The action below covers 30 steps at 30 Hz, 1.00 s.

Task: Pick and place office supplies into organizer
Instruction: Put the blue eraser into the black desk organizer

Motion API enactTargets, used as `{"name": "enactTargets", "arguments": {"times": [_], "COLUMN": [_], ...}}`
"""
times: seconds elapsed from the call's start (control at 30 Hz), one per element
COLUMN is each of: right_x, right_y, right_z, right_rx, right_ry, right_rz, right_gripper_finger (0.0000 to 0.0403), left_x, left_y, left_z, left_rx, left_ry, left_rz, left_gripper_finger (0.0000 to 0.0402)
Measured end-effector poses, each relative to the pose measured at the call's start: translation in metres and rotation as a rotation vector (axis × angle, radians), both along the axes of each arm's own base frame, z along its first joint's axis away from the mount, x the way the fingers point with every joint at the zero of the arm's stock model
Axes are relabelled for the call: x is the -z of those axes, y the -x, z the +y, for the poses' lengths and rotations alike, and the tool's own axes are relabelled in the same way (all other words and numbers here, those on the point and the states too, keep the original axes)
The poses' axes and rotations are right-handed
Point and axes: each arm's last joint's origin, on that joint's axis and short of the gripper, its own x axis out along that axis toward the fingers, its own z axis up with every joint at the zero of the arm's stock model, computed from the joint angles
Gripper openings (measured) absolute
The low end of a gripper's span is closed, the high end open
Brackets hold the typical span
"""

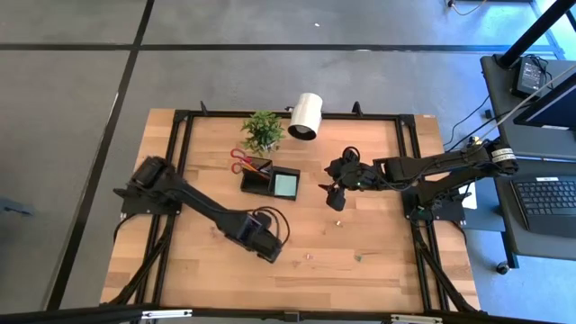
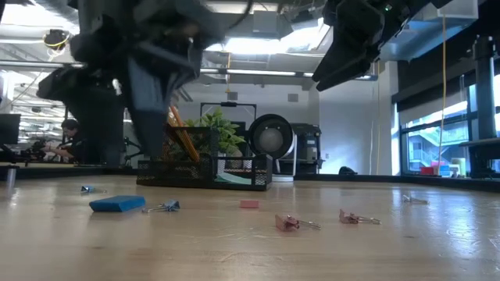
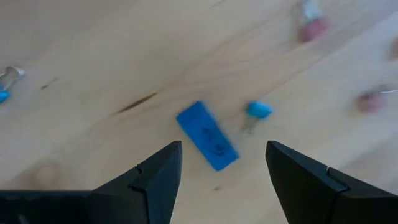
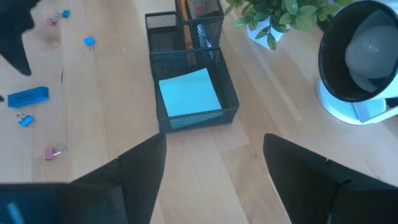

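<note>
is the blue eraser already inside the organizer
No, the blue eraser lies on the bare table, well apart from the organizer, which holds the note pad.

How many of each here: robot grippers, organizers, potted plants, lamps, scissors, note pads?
Grippers: 2, the left gripper and the right gripper
Black organizer: 1
Potted plant: 1
White lamp: 1
Red-handled scissors: 1
Teal note pad: 1
Total: 7

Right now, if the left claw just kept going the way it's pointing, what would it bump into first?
Most likely the blue eraser, lying flat on the wooden table. The left gripper is open and points down with the eraser between its fingers' line; a blue clip lies just beside it.
</note>
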Motion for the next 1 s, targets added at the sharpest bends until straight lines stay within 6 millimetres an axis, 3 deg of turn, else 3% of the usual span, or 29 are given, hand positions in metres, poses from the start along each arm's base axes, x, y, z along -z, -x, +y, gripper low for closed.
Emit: {"name": "enactTargets", "arguments": {"times": [0.17,0.63,1.0], "right_x": [0.0,0.0,0.0], "right_y": [0.0,0.0,0.0], "right_z": [0.0,0.0,0.0], "right_rx": [0.0,0.002,0.004], "right_ry": [0.0,-0.003,-0.006], "right_rz": [0.0,0.0,-0.001], "right_gripper_finger": [0.0272,0.0272,0.0272], "left_x": [0.009,0.03,0.032], "left_y": [-0.01,-0.017,-0.018], "left_z": [-0.006,-0.006,-0.006], "left_rx": [0.037,0.052,0.054], "left_ry": [-0.026,-0.051,-0.05], "left_rz": [0.128,0.175,0.174], "left_gripper_finger": [0.0228,0.0226,0.0227]}}
